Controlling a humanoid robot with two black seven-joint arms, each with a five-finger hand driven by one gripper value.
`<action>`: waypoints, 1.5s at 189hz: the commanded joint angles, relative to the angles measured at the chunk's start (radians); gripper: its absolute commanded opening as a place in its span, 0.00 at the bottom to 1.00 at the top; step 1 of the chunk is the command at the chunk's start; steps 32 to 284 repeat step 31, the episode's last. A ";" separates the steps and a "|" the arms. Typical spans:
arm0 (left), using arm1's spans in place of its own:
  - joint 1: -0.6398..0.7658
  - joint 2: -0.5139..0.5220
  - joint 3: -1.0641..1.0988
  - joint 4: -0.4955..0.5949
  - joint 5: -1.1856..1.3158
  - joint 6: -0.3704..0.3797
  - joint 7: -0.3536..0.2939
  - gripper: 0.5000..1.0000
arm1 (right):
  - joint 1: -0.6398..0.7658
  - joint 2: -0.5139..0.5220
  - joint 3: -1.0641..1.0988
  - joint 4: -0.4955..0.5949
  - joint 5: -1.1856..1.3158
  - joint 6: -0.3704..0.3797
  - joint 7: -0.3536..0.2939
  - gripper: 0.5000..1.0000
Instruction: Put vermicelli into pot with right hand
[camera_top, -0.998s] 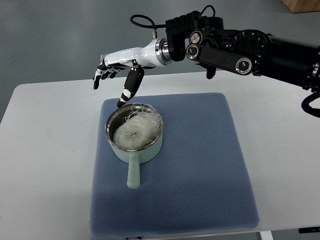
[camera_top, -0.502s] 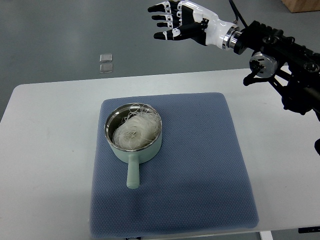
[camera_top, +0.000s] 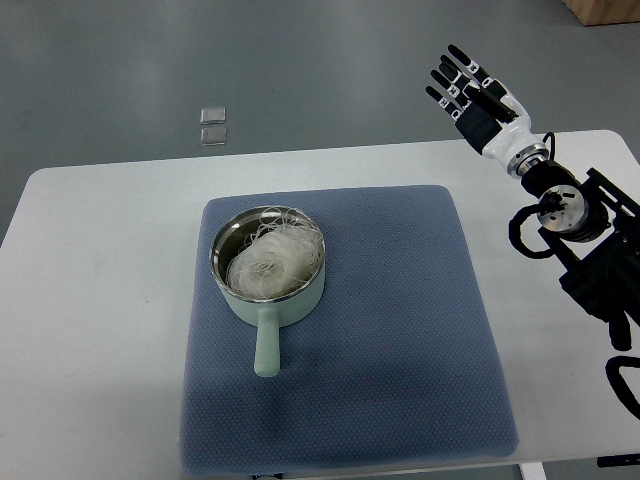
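One second on, the right hand (camera_top: 478, 92) has swung from above the pot (camera_top: 268, 268) to beyond the table's (camera_top: 100, 300) far right corner, fingers spread and empty, the vermicelli (camera_top: 268, 265) lying in the pot, so the task looks done.

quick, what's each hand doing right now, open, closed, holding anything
Right hand: open, fingers straight, holding nothing, raised past the table's far right edge.
Left hand: not in view.
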 joint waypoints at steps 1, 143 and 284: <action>0.001 0.000 0.000 0.000 0.000 0.000 0.000 1.00 | -0.016 0.002 0.000 -0.019 0.022 0.005 0.000 0.86; 0.000 0.000 0.000 0.000 0.000 0.000 0.000 1.00 | -0.022 0.011 0.002 -0.019 0.023 0.003 0.012 0.86; 0.000 0.000 0.000 0.000 0.000 0.000 0.000 1.00 | -0.022 0.011 0.002 -0.019 0.023 0.003 0.012 0.86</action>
